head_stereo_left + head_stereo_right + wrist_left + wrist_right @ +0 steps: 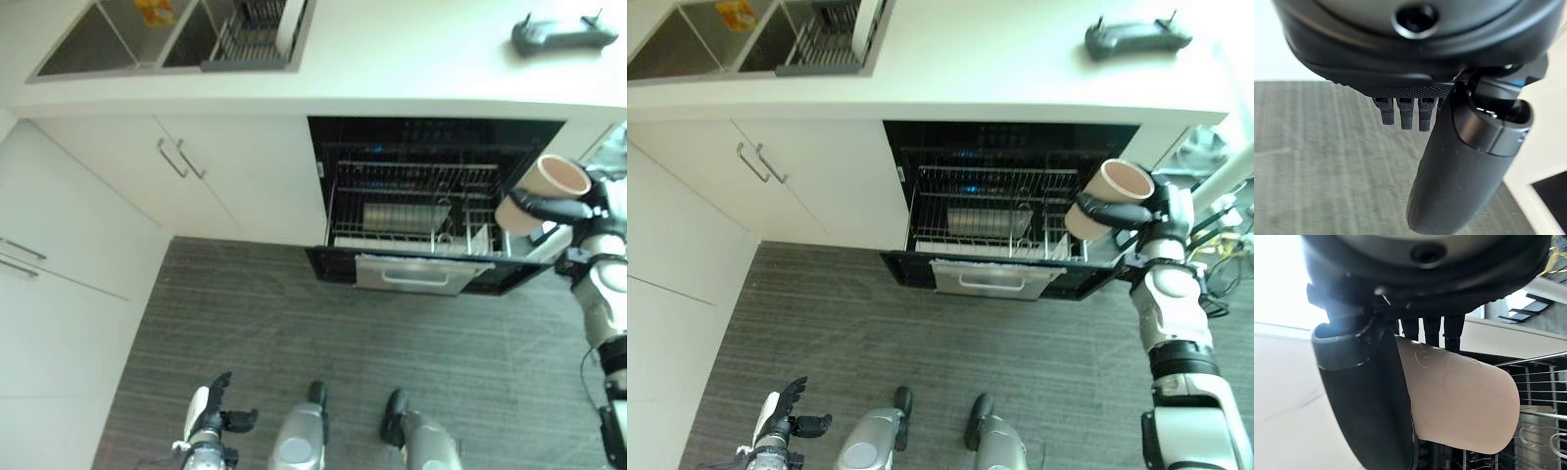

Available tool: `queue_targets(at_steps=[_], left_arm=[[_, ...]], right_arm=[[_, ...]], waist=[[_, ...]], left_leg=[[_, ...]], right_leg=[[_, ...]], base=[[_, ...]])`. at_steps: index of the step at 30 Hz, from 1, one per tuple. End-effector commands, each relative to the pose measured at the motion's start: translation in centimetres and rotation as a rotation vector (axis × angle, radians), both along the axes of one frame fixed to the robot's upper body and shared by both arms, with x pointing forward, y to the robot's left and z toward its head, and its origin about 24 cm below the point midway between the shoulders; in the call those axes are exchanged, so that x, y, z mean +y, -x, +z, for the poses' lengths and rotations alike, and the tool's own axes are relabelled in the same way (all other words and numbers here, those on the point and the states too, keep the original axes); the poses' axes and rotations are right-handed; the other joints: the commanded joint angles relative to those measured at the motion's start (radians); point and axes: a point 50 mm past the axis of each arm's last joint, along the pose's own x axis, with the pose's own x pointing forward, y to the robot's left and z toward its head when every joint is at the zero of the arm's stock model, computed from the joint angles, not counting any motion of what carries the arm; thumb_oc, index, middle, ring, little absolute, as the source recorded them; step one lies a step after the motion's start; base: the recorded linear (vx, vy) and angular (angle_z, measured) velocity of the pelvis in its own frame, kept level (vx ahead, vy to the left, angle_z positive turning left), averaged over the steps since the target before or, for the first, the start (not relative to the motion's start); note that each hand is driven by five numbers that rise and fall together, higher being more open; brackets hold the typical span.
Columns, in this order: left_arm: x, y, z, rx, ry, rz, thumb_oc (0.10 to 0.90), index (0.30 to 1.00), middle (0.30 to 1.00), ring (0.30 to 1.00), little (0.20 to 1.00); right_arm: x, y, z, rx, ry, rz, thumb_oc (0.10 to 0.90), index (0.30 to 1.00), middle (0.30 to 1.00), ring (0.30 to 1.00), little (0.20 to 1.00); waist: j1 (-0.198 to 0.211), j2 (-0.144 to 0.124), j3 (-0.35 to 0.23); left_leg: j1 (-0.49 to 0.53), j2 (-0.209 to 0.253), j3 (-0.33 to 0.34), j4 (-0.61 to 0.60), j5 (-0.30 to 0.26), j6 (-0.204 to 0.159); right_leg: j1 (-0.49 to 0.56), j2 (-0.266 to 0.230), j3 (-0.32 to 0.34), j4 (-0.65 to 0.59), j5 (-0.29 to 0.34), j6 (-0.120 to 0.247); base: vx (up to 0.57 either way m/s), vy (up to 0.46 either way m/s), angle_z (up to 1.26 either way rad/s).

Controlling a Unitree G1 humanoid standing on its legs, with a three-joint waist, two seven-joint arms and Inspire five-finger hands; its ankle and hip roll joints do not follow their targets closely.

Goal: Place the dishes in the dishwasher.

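Observation:
My right hand (1136, 211) is shut on a pale pink cup (1109, 196), held tilted with its mouth up, just right of the open dishwasher (1009, 220). In the right wrist view the cup (1459, 396) lies between thumb and fingers (1432, 328), with the wire rack behind it. The pulled-out lower rack (416, 211) holds a metal tray. A white plate (288, 24) stands in the dish rack in the sink (167, 44). My left hand (211, 416) hangs low over the floor, fingers relaxed and holding nothing.
White counter (411, 59) runs along the top with a dark device (563, 34) at its right. White cabinets with handles (181, 157) stand left of the dishwasher. The dishwasher door (421, 274) juts over the grey striped floor (323, 323).

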Motion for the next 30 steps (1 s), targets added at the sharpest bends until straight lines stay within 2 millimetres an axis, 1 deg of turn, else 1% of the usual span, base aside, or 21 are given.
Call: queue_targets(at_steps=[1,4,7,8,9,13,15,17,19,21,22,24,25,26,27,28,29,30], left_arm=[[3.2,-0.5,1.8,-0.06,-0.081,0.013,0.8,0.9,0.9,0.9,0.9],[3.1,-0.8,2.1,-0.086,-0.083,0.01,0.8,0.9,0.9,0.9,0.9],[3.0,-1.3,2.4,-0.105,-0.085,-0.007,0.8,0.9,0.9,0.9,0.9],[2.9,-1.4,2.4,-0.107,-0.084,-0.014,0.8,0.9,0.9,0.9,0.9],[2.9,-1.6,2.6,-0.11,-0.089,-0.035,0.8,0.9,0.9,0.9,0.9],[2.8,-1.6,2.6,-0.104,-0.098,-0.05,0.8,0.9,0.9,0.9,0.9],[3.1,-1.6,2.8,-0.101,-0.102,-0.054,0.8,0.9,0.9,0.9,0.9],[3.1,-1.7,2.9,-0.103,-0.099,-0.061,0.8,0.9,0.9,0.9,0.9],[3.1,-1.8,3.0,-0.109,-0.103,-0.071,0.8,0.9,0.9,0.9,0.9],[3.4,-2.0,3.3,-0.111,-0.106,-0.07,0.8,0.9,0.9,0.9,0.9],[3.5,-2.1,3.5,-0.13,-0.106,-0.062,0.8,0.9,0.9,0.9,0.9],[4.1,-2.3,4.6,-0.286,-0.054,0.094,0.8,0.9,0.9,0.9,0.9],[4.2,-2.6,5.1,-0.338,-0.047,0.117,0.8,0.9,0.9,0.9,0.9],[4.2,-3.9,7.3,-0.496,-0.041,0.138,0.8,0.9,0.9,0.9,0.9],[4.2,-6.0,11.2,-0.728,-0.052,0.111,0.8,0.9,0.9,0.9,0.9],[3.8,-8.1,15.4,-0.902,-0.063,0.046,0.8,0.9,0.9,0.9,0.9],[2.8,-9.7,19.3,-1.062,-0.069,-0.042,0.8,0.9,0.9,0.9,0.9],[1.2,-11.2,23.8,-1.243,-0.103,-0.177,0.8,0.9,0.9,0.9,0.9]], right_arm=[[1.5,-0.4,9.1,-0.281,0.128,0.061,0.4,0.3,0.3,0.3,0.3],[1.7,-0.7,10.4,-0.295,0.143,0.053,0.4,0.3,0.3,0.3,0.3],[1.9,-0.9,11.5,-0.314,0.155,0.051,0.4,0.3,0.3,0.3,0.3],[2.0,-0.9,11.8,-0.317,0.163,0.052,0.4,0.3,0.3,0.3,0.3],[2.3,-1.1,12.3,-0.32,0.179,0.052,0.4,0.3,0.3,0.3,0.3],[2.7,-1.3,12.6,-0.313,0.2,0.056,0.4,0.3,0.3,0.3,0.3],[3.2,-1.6,12.8,-0.3,0.23,0.08,0.4,0.3,0.3,0.3,0.3],[3.7,-1.9,12.7,-0.282,0.242,0.092,0.4,0.3,0.3,0.3,0.3],[3.8,-2.2,12.1,-0.23,0.245,0.084,0.4,0.3,0.3,0.3,0.3],[3.6,-2.5,11.3,-0.17,0.234,0.053,0.4,0.3,0.3,0.3,0.3],[3.1,-2.6,10.8,-0.147,0.217,0.02,0.4,0.3,0.3,0.3,0.3],[2.2,-2.5,10.2,-0.122,0.176,-0.021,0.4,0.3,0.3,0.3,0.3],[2.1,-2.4,10.1,-0.116,0.18,-0.03,0.4,0.3,0.3,0.3,0.3],[1.8,-2.4,9.6,-0.098,0.177,-0.049,0.4,0.3,0.3,0.3,0.3],[1.4,-2.2,8.7,-0.083,0.163,-0.073,0.4,0.3,0.3,0.3,0.3],[1.2,-2.1,7.7,-0.076,0.143,-0.089,0.4,0.3,0.3,0.3,0.3],[1.2,-2.1,7.0,-0.068,0.131,-0.092,0.4,0.3,0.3,0.3,0.3],[1.4,-2.3,6.5,-0.058,0.124,-0.091,0.4,0.3,0.3,0.3,0.3]], waist=[[0.019,-0.043,-0.011],[0.029,-0.036,0.023],[0.037,-0.031,0.048],[0.038,-0.029,0.054],[0.044,-0.032,0.063],[0.052,-0.034,0.063],[0.058,-0.04,0.063],[0.059,-0.043,0.063],[0.062,-0.049,0.063],[0.066,-0.056,0.063],[0.07,-0.063,0.063],[0.071,-0.065,0.063],[0.071,-0.064,0.063],[0.07,-0.063,0.063],[0.071,-0.066,0.063],[0.07,-0.074,0.063],[0.064,-0.08,0.063],[0.052,-0.085,0.063]], left_leg=[[-0.035,0.035,-0.025,0.043,-0.066,0.015],[-0.072,0.023,-0.044,0.043,-0.05,0.021],[-0.098,0.016,-0.053,0.043,-0.04,0.025],[-0.104,0.013,-0.055,0.043,-0.039,0.027],[-0.108,0.005,-0.061,0.043,-0.051,0.026],[-0.133,-0.001,-0.066,0.043,-0.047,0.033],[-0.149,-0.005,-0.069,0.043,-0.045,0.039],[-0.16,-0.007,-0.071,0.043,-0.041,0.042],[-0.164,-0.008,-0.07,0.043,-0.041,0.045],[-0.17,-0.007,-0.067,0.043,-0.043,0.048],[-0.178,-0.005,-0.068,0.043,-0.04,0.05],[-0.188,-0.011,-0.077,0.043,-0.04,0.053],[-0.191,-0.013,-0.078,0.043,-0.039,0.054],[-0.194,-0.017,-0.08,0.043,-0.037,0.055],[-0.196,-0.022,-0.083,0.043,-0.038,0.056],[-0.199,-0.024,-0.084,0.043,-0.039,0.057],[-0.203,-0.025,-0.085,0.043,-0.036,0.058],[-0.206,-0.023,-0.083,0.043,-0.031,0.061]], right_leg=[[0.106,-0.069,-0.049,-0.026,-0.1,0.068],[0.049,-0.07,-0.037,0.019,-0.109,0.057],[0.016,-0.07,-0.033,0.042,-0.114,0.051],[0.007,-0.07,-0.033,0.049,-0.115,0.049],[-0.006,-0.073,-0.02,0.069,-0.136,0.056],[-0.039,-0.073,-0.02,0.091,-0.14,0.052],[-0.057,-0.07,-0.015,0.097,-0.139,0.051],[-0.072,-0.068,-0.011,0.106,-0.139,0.048],[-0.076,-0.067,-0.012,0.109,-0.139,0.048],[-0.078,-0.066,-0.015,0.108,-0.137,0.048],[-0.08,-0.062,-0.016,0.103,-0.132,0.047],[-0.083,-0.055,-0.009,0.093,-0.129,0.046],[-0.086,-0.055,-0.006,0.091,-0.128,0.045],[-0.091,-0.055,-0.001,0.09,-0.126,0.045],[-0.092,-0.055,0.001,0.089,-0.125,0.044],[-0.092,-0.055,-0.002,0.087,-0.125,0.045],[-0.095,-0.053,-0.001,0.09,-0.122,0.046],[-0.101,-0.052,0.002,0.093,-0.116,0.049]], base=[[-0.02,-0.04,-0.01],[0.0,0.0,0.0],[0.01,-0.002,0.03],[0.12,-0.015,0.15],[0.13,-0.015,0.15],[0.09,-0.007,0.05],[0.08,0.003,0.03],[0.04,0.014,0.0],[0.04,-0.003,0.0],[0.04,-0.034,0.02],[0.07,-0.049,0.03],[0.06,-0.011,0.05],[0.03,0.023,0.08],[0.02,-0.014,0.05],[0.02,-0.063,0.1],[0.0,-0.099,0.09],[-0.03,-0.087,0.13],[-0.07,-0.049,0.06]])
